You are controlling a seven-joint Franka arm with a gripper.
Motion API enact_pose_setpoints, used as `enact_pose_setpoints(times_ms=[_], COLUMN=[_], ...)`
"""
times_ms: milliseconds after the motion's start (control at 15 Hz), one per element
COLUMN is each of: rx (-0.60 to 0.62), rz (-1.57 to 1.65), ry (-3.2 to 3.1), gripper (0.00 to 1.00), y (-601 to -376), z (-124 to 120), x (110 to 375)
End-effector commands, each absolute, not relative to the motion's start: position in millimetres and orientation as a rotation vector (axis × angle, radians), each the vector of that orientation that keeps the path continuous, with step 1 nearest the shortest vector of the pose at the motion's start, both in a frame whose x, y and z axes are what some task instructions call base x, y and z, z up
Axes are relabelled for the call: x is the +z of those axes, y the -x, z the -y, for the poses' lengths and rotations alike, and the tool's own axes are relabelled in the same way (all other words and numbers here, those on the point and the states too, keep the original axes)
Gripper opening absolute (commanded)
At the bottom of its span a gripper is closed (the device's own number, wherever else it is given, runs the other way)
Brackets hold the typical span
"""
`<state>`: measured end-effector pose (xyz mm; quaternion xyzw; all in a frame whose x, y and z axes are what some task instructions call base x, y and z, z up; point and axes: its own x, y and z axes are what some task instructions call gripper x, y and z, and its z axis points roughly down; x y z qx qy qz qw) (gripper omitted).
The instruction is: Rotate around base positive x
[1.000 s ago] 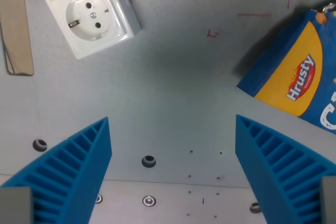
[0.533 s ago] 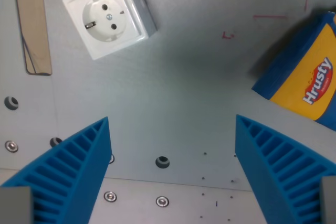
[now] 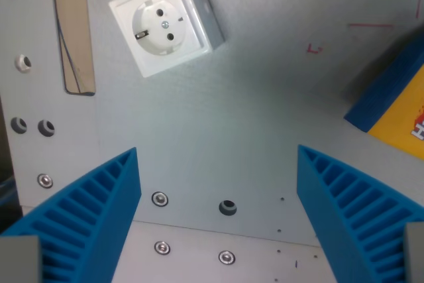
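Pincer [image 3: 218,220] spread wide, gripping nothing, hovering over bare grey bench [image 3: 265,130]. Beyond, white socket [image 3: 165,21] toward the wrist view's upper left, tan strip [image 3: 73,31] beside it, blue-and-yellow box [image 3: 394,107] cut off at right. No grasped object; progress of the rotation impossible to judge from this view alone.

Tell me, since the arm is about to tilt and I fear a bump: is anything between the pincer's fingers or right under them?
Nothing visible. The pincer is open over bare table; the socket and blue-yellow box lie apart, farther up the wrist view.
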<state>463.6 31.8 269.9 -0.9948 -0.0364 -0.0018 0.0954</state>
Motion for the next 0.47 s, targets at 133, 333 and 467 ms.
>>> enact_pose_setpoints(times_ms=[133, 333, 467], rx=[-0.017, -0.018, -0.019], rz=[0.129, 0.127, 0.126], ry=[2.689, 2.649, 2.623], gripper=[1.00, 1.00, 1.00], y=[-462.4, -462.4, -462.4], z=[-26.5, -26.5, -26.5], x=[271.3, 271.3, 271.3])
